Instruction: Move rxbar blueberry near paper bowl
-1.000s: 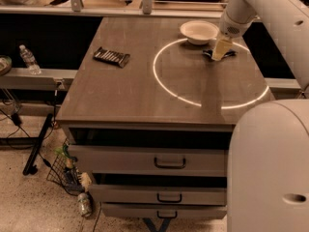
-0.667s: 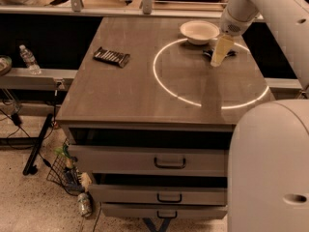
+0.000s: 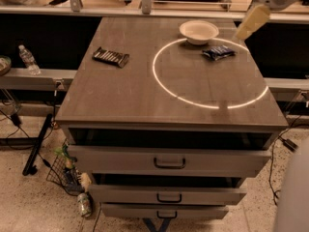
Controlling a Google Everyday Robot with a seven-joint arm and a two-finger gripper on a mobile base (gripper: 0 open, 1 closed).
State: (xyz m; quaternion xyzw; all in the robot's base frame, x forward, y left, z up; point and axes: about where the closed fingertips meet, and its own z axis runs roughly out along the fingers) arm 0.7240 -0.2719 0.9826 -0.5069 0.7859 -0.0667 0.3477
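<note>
Bar down beside bowl, hand up off its right-rear.

My hand (image 3: 244,30) hangs above the back-right corner of the grey-brown cabinet-top surface (image 3: 145,95), gripping nothing. I can't tell whether it is released or clenched. The small flat rxbar blueberry (image 3: 218,52), in a dark navy glossy wrapper, lies flat on the surface, down-left of the hand and apart from it. Its long axis runs roughly left-right, with the right end tilted slightly toward the back. The shallow round white paper bowl (image 3: 199,31) sits just behind-left of the bar, near but not touching. The black striped packet (image 3: 111,57) is well apart at left. Judgement: placement looks done. Any regrasp would mean coming down-left and closing across the bar's short axis.
</note>
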